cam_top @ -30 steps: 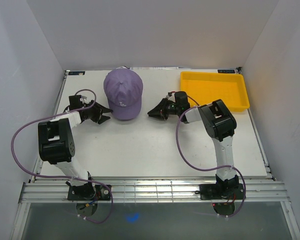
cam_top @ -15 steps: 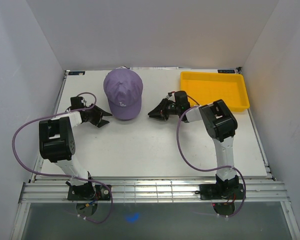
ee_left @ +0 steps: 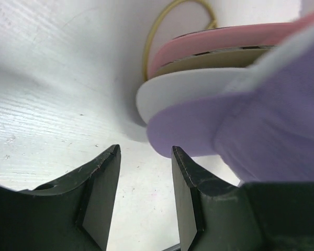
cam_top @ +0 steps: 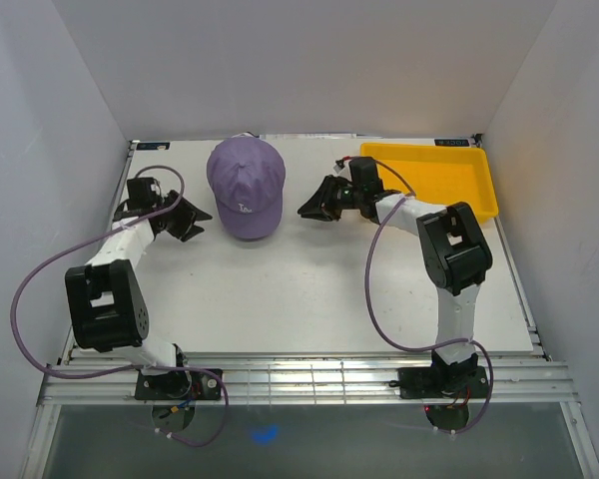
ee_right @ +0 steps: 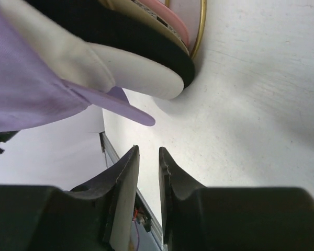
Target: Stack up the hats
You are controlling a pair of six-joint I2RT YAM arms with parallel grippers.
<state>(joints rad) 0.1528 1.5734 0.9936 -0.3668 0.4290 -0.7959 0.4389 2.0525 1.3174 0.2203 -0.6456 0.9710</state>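
Purple fabric baseball cap (cam_top: pixel 245 188) tops stack at back-centre of white table (cam_top: pixel 280 289), left of yellow plastic tray (cam_top: pixel 429 185).
Left wrist view: pink brim (ee_left: pixel 225 42), tan brim (ee_left: pixel 220 60), white brim (ee_left: pixel 188 94) nested under purple, edges staggered.
Left gripper (cam_top: pixel 202 215): jaws parted, empty, near stack.
Right gripper (cam_top: pixel 304 210): jaws narrowly parted, empty, opposite side.
Judged step: square up stack. Press both sides evenly, low on crowns. Keep fingertips off brims, else layers may shear.

From above you saw only the purple cap (cam_top: pixel 245 187); it hid the lower caps (ee_left: pixel 199 89), and its logo (cam_top: pixel 243 209) was too small to read.
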